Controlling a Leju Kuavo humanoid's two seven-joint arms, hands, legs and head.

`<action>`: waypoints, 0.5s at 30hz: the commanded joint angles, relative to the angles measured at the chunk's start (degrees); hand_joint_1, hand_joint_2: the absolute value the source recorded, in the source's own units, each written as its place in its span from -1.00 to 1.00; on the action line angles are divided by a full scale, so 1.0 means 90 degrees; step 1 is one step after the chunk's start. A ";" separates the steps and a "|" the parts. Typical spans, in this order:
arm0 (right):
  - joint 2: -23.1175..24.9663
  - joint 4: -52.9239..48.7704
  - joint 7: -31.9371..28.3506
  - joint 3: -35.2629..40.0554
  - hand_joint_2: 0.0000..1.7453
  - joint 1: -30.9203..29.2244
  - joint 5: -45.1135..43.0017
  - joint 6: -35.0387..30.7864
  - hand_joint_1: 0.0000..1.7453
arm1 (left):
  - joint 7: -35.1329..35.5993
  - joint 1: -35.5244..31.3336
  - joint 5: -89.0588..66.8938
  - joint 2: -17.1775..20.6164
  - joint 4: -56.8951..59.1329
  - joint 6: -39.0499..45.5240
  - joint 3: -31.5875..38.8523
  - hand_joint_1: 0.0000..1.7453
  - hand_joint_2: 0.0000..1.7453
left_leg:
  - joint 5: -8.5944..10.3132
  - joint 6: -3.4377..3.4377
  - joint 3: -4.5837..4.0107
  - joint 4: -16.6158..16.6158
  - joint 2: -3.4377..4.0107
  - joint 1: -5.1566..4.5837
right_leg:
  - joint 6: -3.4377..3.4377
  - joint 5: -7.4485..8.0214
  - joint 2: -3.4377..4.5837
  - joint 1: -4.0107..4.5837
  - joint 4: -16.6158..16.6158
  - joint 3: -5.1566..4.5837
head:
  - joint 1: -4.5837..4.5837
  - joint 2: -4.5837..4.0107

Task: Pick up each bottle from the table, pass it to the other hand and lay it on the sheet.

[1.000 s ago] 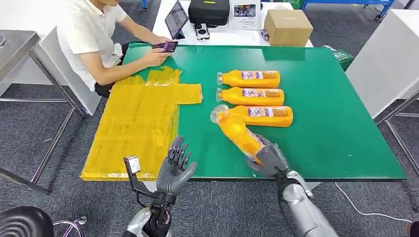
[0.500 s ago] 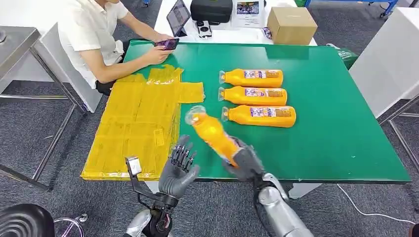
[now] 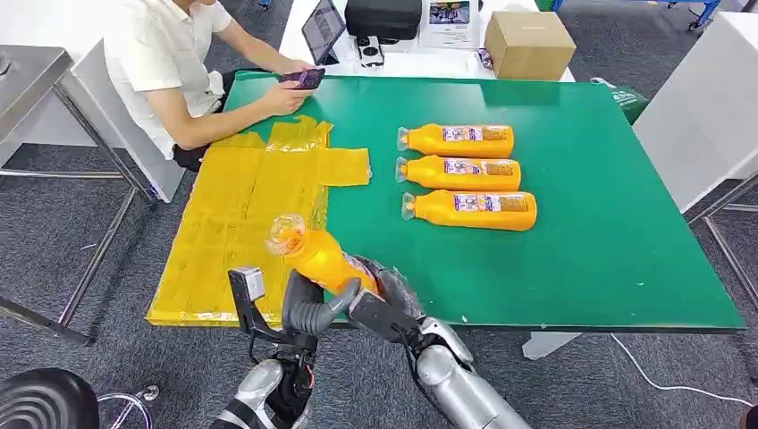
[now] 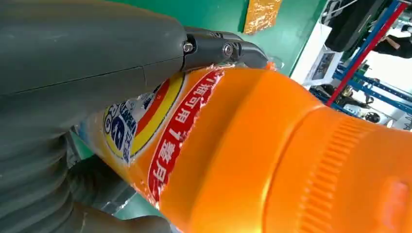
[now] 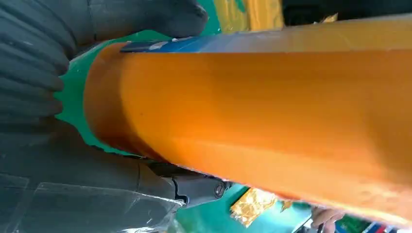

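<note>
Handover under way at the lower centre of the frame.

My right hand (image 3: 386, 302) gripped the base of the orange bottle (image 3: 324, 257), and my left hand (image 3: 307, 310) had its fingers closing around the labelled body; I judged the pass unfinished. Beyond, the yellow sheet (image 3: 241, 214) at left held no bottle, and three bottles (image 3: 460, 172) lay on the green table (image 3: 608, 232) at upper centre, untouched.

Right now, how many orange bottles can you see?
4. Three orange plastic bottles lie side by side on the green table: far, middle, near. The fourth is held between both hands, near the yellow sheet.
</note>
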 commanded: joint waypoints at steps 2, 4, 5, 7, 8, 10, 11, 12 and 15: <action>-0.0097 0.0035 0.0024 0.0469 1.00 -0.0219 -0.0023 0.0046 1.00 | 0.0030 -0.0293 -0.0029 -0.0007 0.0586 -0.0004 -0.0047 -1.00 1.00 | -0.0007 -0.0010 0.0025 -0.0005 0.0001 0.0000 | -0.0015 -0.0009 0.0001 0.0001 0.0002 0.0021 | -0.0002 0.0000; -0.0106 0.0009 -0.0022 0.0642 1.00 -0.0270 0.0010 -0.0013 1.00 | 0.0033 -0.0349 -0.0128 -0.0004 0.0664 0.0006 -0.0051 -1.00 1.00 | -0.0003 -0.0006 0.0012 -0.0003 0.0001 0.0002 | -0.0010 -0.0004 0.0000 0.0003 -0.0001 0.0009 | 0.0000 0.0000; -0.0110 -0.0062 -0.0023 0.0754 1.00 -0.0291 0.0080 -0.0070 1.00 | 0.0036 -0.0405 -0.0142 -0.0031 0.0760 0.0028 -0.0014 -1.00 1.00 | -0.0008 -0.0011 0.0026 -0.0003 0.0002 0.0004 | -0.0017 -0.0009 0.0002 0.0005 0.0001 0.0022 | -0.0002 0.0000; -0.0099 -0.0190 0.0009 0.0929 1.00 -0.0302 0.0104 -0.0026 1.00 | 0.0023 -0.0459 -0.0067 -0.0075 0.0816 -0.0013 0.0098 -1.00 1.00 | -0.0012 -0.0014 0.0034 -0.0001 0.0003 0.0001 | -0.0020 -0.0014 0.0003 0.0002 0.0007 0.0026 | 0.0000 0.0000; -0.0080 -0.0195 0.0048 0.0991 1.00 -0.0302 0.0065 0.0046 1.00 | -0.0001 -0.0456 -0.0032 -0.0079 0.0776 -0.0083 0.0123 -1.00 1.00 | -0.0011 -0.0012 0.0028 -0.0001 0.0004 0.0004 | -0.0018 -0.0011 0.0004 0.0005 0.0004 0.0023 | -0.0002 0.0000; -0.0057 -0.0063 0.0112 0.1136 1.00 -0.0361 -0.0012 0.0142 1.00 | -0.0147 -0.0389 0.0055 -0.0102 0.0513 -0.0349 0.0161 -1.00 1.00 | -0.0006 -0.0007 0.0010 0.0001 0.0007 0.0005 | -0.0010 -0.0004 0.0006 0.0005 0.0002 0.0006 | 0.0000 0.0000; -0.0027 0.0098 0.0093 0.1200 1.00 -0.0415 -0.0089 0.0191 1.00 | -0.0176 -0.0309 0.0131 -0.0084 0.0260 -0.0588 0.0160 -1.00 1.00 | -0.0018 -0.0014 0.0037 0.0004 0.0008 0.0005 | -0.0022 -0.0018 0.0008 0.0006 0.0010 0.0029 | -0.0002 0.0000; 0.0004 0.0167 0.0004 0.1189 1.00 -0.0423 -0.0211 0.0242 1.00 | -0.0169 -0.0254 0.0166 -0.0072 0.0099 -0.0691 0.0156 -1.00 1.00 | -0.0020 -0.0016 0.0044 0.0002 0.0007 0.0004 | -0.0025 -0.0022 0.0007 0.0005 0.0011 0.0034 | 0.0000 0.0000; -0.0011 0.0185 -0.0272 0.1264 1.00 -0.0374 -0.0488 0.0523 -0.22 | -0.0233 -0.0092 0.0292 0.0004 -0.0310 -0.1100 0.0215 1.00 1.00 | -0.0013 -0.0009 0.0021 0.0002 0.0008 0.0004 | -0.0014 -0.0011 0.0007 0.0005 0.0005 0.0015 | -0.0002 0.0000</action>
